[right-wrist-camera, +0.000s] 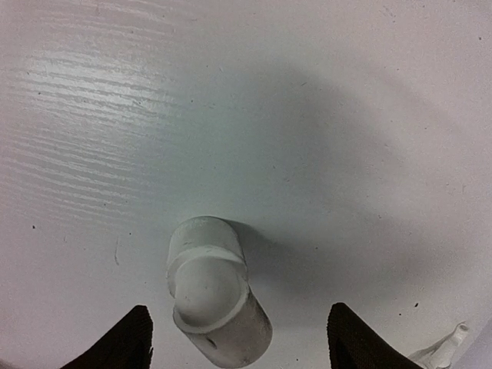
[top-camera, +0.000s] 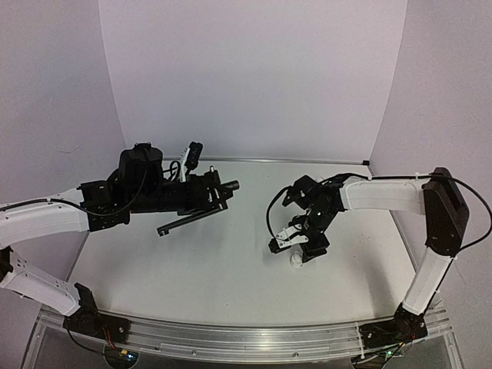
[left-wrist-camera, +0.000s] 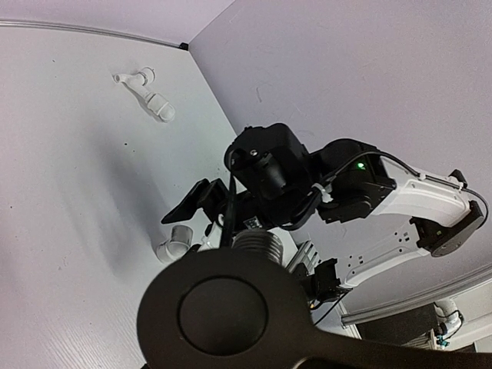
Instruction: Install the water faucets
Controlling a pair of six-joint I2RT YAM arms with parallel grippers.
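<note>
progress: early, judged from how things lie. nothing is joined yet.

- faucet (top-camera: 188,221): off the table (top-camera: 231,284), pinched in the left jaws, which are pressed together on its body. the spout slants down toward the near left. in the left wrist view its round dark end (left-wrist-camera: 223,307) fills the bottom, and a ribbed, threaded-looking neck (left-wrist-camera: 257,244) shows just beyond.
- white elbow fitting (right-wrist-camera: 215,300): lies loose on the table, directly under the right arm's wrist. the right jaws are spread, one dark fingertip (right-wrist-camera: 123,342) on each side of it, and neither touches it. not gripped.
- second white fitting (left-wrist-camera: 146,92): on the table toward the far corner, well apart from both arms, untouched.

left to do, as i read it: close on the elbow, lift it, bring it to the faucet's neck and mate the two. the second fitting probably follows. alignment of the elbow's bore with the neck looks like the fussy part.

hidden or unclear:
- the contact between the left jaws and the faucet is masked by the wrist in the top view and by the faucet's own end in the wrist view.
- in the top view the elbow is mostly covered by the right wrist, with only a white edge (top-camera: 296,261) showing.
- a small white piece (right-wrist-camera: 446,352) sits at the lower right edge of the right wrist view and is cut off. i cannot tell what it is.
- i cannot pick out the second fitting in the top view.
</note>
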